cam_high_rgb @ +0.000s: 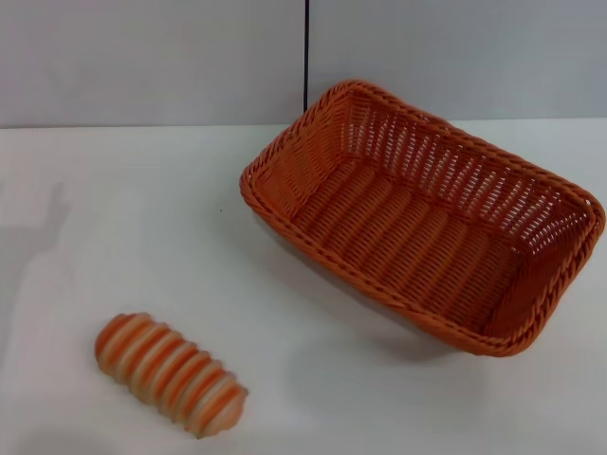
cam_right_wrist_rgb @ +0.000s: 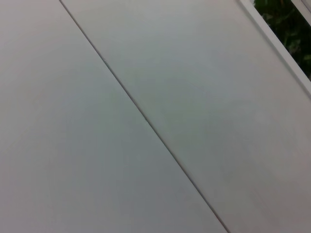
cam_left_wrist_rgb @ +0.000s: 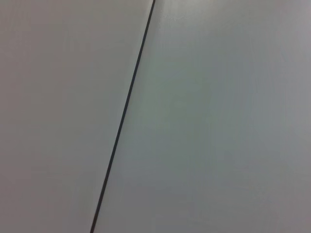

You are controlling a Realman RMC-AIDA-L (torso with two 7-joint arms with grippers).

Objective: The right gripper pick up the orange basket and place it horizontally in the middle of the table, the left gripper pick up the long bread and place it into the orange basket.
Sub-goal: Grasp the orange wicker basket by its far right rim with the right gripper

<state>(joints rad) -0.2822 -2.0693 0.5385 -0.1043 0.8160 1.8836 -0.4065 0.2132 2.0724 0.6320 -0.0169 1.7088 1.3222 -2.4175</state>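
Head view – orange basket [cam_high_rgb: 427, 213]: empty, lying diagonally on the white surface [cam_high_rgb: 142, 218].
Head view – long bread [cam_high_rgb: 171, 374]: well apart from the basket, nearer the camera, leftward.
Wrist views – wall panels [cam_left_wrist_rgb: 218, 121] with dark seam [cam_left_wrist_rgb: 124, 111]; no jaws or writing visible.

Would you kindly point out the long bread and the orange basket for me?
long bread [cam_high_rgb: 171, 374], head view, middle of its ridged top.
orange basket [cam_high_rgb: 403, 237], head view, woven floor inside.

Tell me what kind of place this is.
Probably an indoor test or lab bench, not a real kitchen: a bare white table against a plain grey panelled wall, holding only an orange basket and a toy-like striped long bread. Neither claw is in view.
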